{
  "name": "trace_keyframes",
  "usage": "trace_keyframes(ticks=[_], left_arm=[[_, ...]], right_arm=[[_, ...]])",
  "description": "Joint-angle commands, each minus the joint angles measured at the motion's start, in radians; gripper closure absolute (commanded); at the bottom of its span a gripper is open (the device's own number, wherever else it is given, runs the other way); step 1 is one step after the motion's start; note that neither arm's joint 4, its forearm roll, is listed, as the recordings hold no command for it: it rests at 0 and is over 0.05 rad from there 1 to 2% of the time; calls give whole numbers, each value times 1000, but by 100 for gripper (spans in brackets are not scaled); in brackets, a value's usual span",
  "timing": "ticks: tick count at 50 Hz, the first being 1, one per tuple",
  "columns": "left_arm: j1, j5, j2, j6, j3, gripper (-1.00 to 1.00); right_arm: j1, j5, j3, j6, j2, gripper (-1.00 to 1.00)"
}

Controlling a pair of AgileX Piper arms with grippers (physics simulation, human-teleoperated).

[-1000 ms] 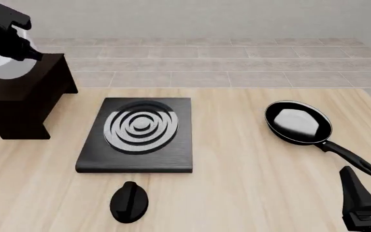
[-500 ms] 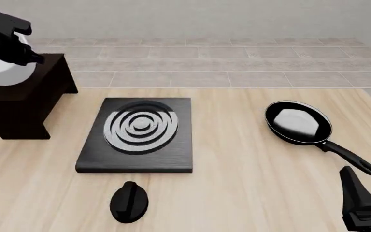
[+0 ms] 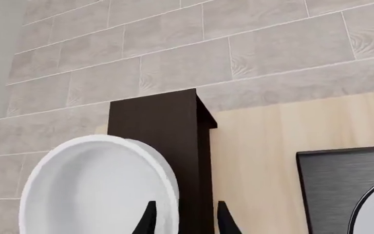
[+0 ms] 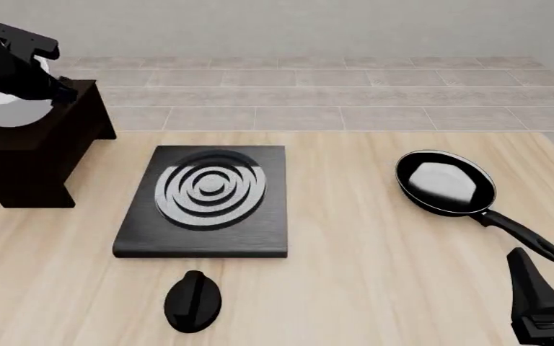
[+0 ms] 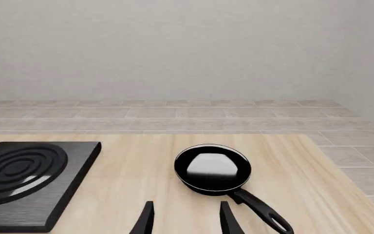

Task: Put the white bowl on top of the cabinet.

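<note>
The white bowl [image 4: 3,112] sits on the left part of the cabinet's [image 4: 37,155] flat top, at the table's far left. My left gripper [image 4: 63,92] hovers at the bowl's right side, above the cabinet. In the left wrist view the bowl [image 3: 89,190] fills the lower corner beside the cabinet [image 3: 154,122]. There my left gripper [image 3: 185,222] is open: one finger overlaps the bowl's rim and the gap shows dark cabinet wood. My right gripper [image 5: 185,222] is open and holds nothing, low at the front right [image 4: 537,310].
A black stove plate [image 4: 205,231] with white rings lies mid-table. A black frying pan [image 4: 446,184] with a white patch sits to the right, handle toward my right arm. A black oval knob [image 4: 193,301] lies near the front edge.
The bowl came down onto the cabinet top. My left gripper shifted a little to the right of it. The right arm stayed put.
</note>
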State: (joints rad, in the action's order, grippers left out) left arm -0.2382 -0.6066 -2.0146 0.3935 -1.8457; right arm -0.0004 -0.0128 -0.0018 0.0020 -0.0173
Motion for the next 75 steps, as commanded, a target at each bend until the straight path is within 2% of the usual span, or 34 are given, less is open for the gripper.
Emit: trace_keyframes(ticks=[1,17,25,34,41,48,54,55,65,67,68,75], left_arm=[[-2,-33,-35,5,-16,-100],[0,-44,-19,-5,-57,-100],[-6,-53,2,12,-84,-100],[-6,-34,45,6,-52,-100],[15,7,141,16,60,-100],[31,31,234,-9,122,-100],[48,70,320,-3,206,-100],[57,95,361,14,253,-100],[92,183,517,11,403,-100],[97,207,544,29,449,-100],[97,208,544,29,450,-100],[126,304,677,-1,620,-100]], right_arm=[[0,0,0,0,0,-100],[0,0,0,0,0,-100],[0,0,0,0,0,-100],[0,0,0,0,0,-100],[0,0,0,0,0,-100],[0,0,0,0,0,-100],[0,0,0,0,0,-100],[0,0,0,0,0,-100],[0,0,0,0,0,-100],[0,0,0,0,0,-100],[0,0,0,0,0,-100],[0,0,0,0,0,-100]])
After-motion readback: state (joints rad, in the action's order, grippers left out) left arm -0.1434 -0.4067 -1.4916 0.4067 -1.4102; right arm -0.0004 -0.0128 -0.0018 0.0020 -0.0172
